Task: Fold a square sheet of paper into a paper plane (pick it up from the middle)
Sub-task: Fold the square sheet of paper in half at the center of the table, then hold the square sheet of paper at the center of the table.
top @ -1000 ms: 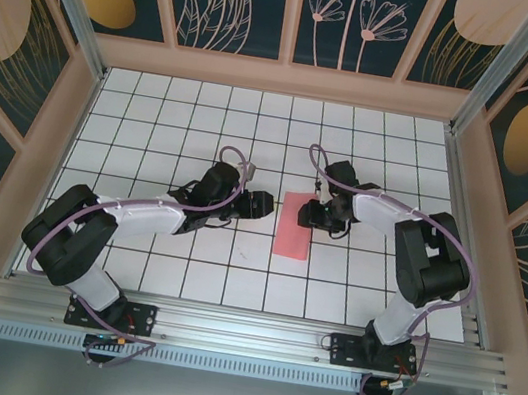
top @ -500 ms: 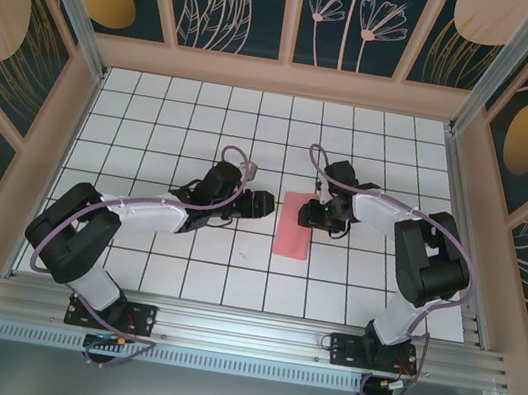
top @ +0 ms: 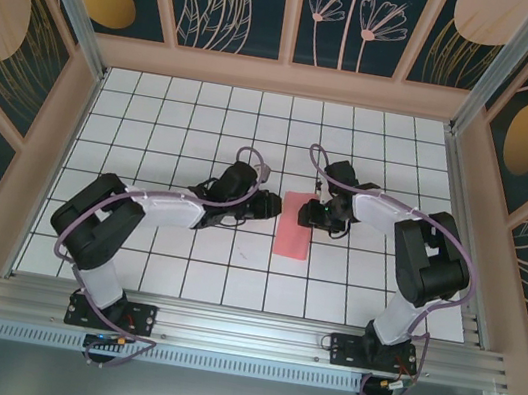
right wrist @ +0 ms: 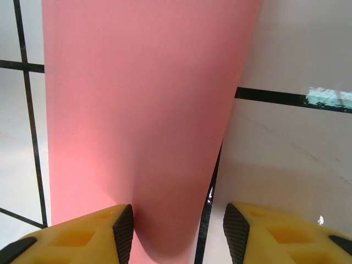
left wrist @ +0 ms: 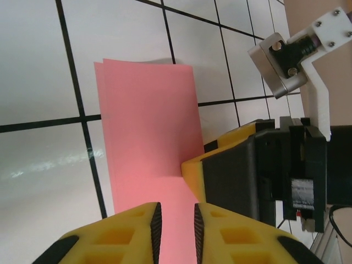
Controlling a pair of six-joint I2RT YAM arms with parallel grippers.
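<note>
Now the left gripper (left wrist: 177,220) is closing on the square sheet of paper (left wrist: 148,126).
Jaws are narrowing to a slit, hold uncertain; the half-open right gripper (right wrist: 179,231) is resting on it, probably steadying the next fold.

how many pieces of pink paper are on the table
1. The pink paper, a narrow strip that looks folded in half, lies on the grid table between the left gripper and the right gripper. Scraps under the arms could be hidden.

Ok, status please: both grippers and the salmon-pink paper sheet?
Left gripper almost shut over the thin salmon-pink paper sheet, folded. Right gripper open, straddling its edge. Nothing blocking.
</note>
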